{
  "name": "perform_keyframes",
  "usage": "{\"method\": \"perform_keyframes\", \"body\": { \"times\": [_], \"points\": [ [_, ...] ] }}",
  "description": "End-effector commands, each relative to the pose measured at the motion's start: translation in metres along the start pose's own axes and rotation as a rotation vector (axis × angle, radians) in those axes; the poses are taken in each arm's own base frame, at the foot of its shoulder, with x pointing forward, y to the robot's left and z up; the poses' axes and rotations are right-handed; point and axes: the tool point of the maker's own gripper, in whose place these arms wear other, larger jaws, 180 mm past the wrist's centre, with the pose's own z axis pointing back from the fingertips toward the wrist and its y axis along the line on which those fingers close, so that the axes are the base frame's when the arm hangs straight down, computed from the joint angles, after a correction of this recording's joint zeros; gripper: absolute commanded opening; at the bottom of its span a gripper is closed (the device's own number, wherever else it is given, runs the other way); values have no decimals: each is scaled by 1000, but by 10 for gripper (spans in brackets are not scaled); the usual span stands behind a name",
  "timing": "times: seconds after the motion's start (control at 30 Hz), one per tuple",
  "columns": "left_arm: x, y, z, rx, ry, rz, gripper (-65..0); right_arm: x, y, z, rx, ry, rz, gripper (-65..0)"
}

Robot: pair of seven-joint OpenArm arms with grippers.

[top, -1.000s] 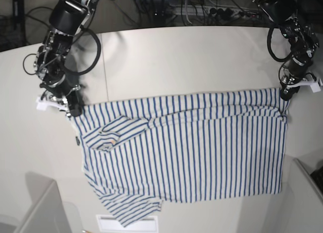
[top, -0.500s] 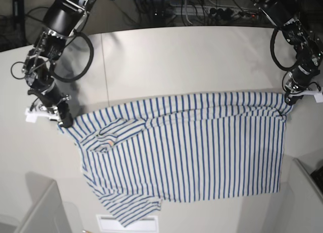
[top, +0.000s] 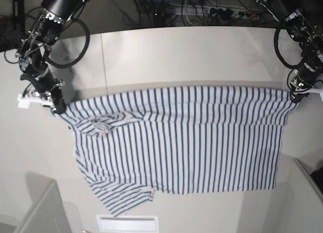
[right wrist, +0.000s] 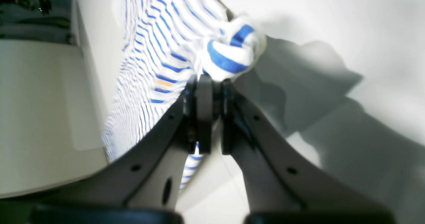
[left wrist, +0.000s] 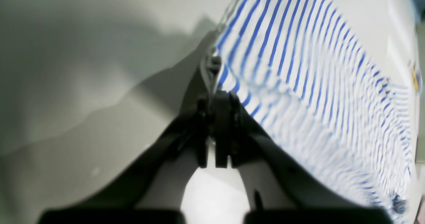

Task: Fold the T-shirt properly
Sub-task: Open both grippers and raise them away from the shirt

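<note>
A pale grey table (top: 166, 56) with a curved far edge and one thin seam; a white T-shirt (top: 181, 142) with blue stripes lies spread across its near half; its upper edge is stretched taut.

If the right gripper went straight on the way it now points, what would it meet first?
The right gripper is already shut on a bunched corner of the T-shirt, so that cloth is right at its tips. Beyond the bunch, the right wrist view shows more of the T-shirt and bare table, though depth there is hard to judge.
</note>
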Motion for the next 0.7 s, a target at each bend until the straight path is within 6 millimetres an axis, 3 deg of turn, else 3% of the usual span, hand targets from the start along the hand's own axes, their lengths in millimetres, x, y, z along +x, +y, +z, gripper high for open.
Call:
{"method": "perform_keyframes", "body": {
  "times": [0.0,0.3,0.67],
  "points": [
    [20,-4,7,-13,-61,-21,-650,11,6,5,16,-29,15,-650],
    [-8,23,38,66,3,-107,-650,-9,-46,34,-99,9,4,-650],
    [-34,45,73,142,78,-198,-650,-37,-81,78,-201,53,44,-650]
  ]
}}
